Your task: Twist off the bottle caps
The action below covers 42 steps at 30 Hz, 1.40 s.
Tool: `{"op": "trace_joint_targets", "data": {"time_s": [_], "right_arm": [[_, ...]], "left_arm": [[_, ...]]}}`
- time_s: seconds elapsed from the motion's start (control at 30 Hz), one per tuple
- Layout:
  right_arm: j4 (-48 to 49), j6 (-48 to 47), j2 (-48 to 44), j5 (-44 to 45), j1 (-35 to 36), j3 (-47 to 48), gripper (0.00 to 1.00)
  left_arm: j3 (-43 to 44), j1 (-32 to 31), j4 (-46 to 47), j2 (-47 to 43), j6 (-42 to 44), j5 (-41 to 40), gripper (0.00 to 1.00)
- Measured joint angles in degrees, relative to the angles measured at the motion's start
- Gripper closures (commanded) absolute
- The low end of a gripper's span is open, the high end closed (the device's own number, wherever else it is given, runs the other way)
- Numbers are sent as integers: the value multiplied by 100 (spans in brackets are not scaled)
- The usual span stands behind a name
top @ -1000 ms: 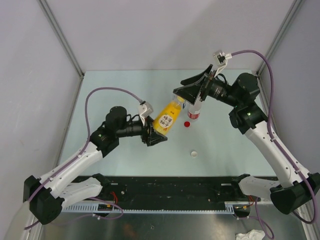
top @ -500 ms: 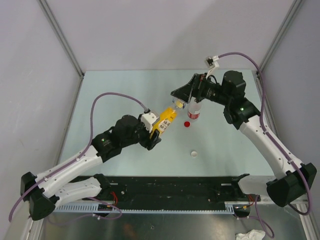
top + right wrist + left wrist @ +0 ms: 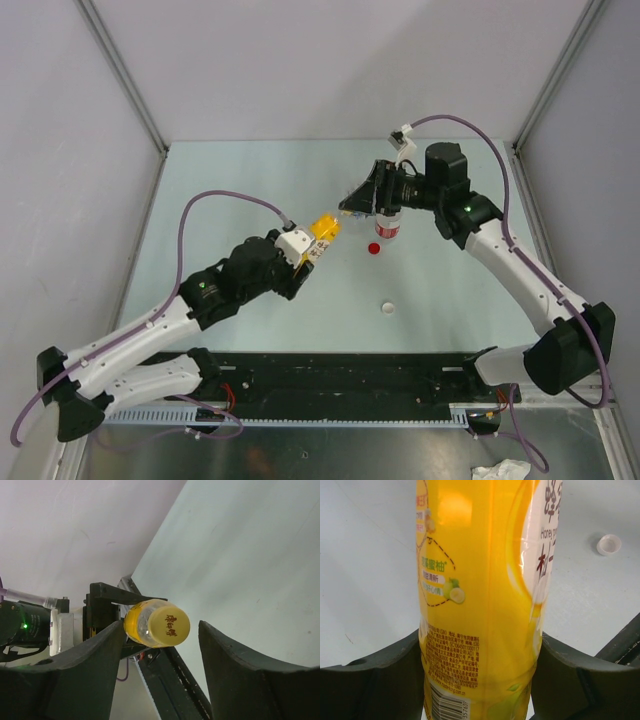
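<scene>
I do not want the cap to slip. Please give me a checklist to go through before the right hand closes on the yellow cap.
1. Left hand clamps the yellow bottle on both sides: ok.
2. Yellow cap is on the bottle: ok.
3. Cap sits inside the open right hand: ok.
4. Right hand closed on the cap: not ok, a gap shows beside the cap.
5. Cap is deep enough in the right hand: cannot tell.
6. Red cap and white cap lie on the table, apart from both hands: ok.
</scene>
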Motion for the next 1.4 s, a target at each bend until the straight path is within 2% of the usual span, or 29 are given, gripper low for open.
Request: {"op": "trace_joint_targets", "data": {"time_s": [0.2, 0.33, 0.5, 0.63, 0.87, 0.97, 1.03, 1.1, 1.27, 1.33, 1.4], "right_arm": [[-105, 22, 94, -9, 20, 0, 49], [-109, 87, 109, -4, 7, -76, 61], [-31, 243, 109, -35, -13, -190, 65], [122, 350, 109, -111, -59, -286, 64], [505, 649, 107, -319, -208, -568, 55], [629, 767, 107, -400, -240, -625, 44], [713, 826, 103, -439, -256, -636, 41], [774, 857, 103, -468, -260, -638, 47], [837, 903, 83, -487, -291, -667, 93], [837, 885, 72, -494, -310, -695, 98], [826, 855, 70, -501, -330, -713, 100]], "left_arm": [[0, -33, -28, 94, 13, -90, 65], [0, -55, -44, 94, 11, -107, 65], [-2, -63, -109, 103, 11, -109, 65], [-2, -70, -107, 131, 9, -111, 65], [-2, -87, -107, 179, 11, -116, 64], [-2, -107, -107, 179, 11, -129, 64], [-2, -120, -107, 179, 11, -136, 64], [-2, -133, -109, 179, 11, -142, 64], [-2, -146, -101, 184, 9, -153, 64], [-2, -153, -83, 184, 4, -151, 64], [-2, -160, -70, 184, 4, -151, 64]]}}
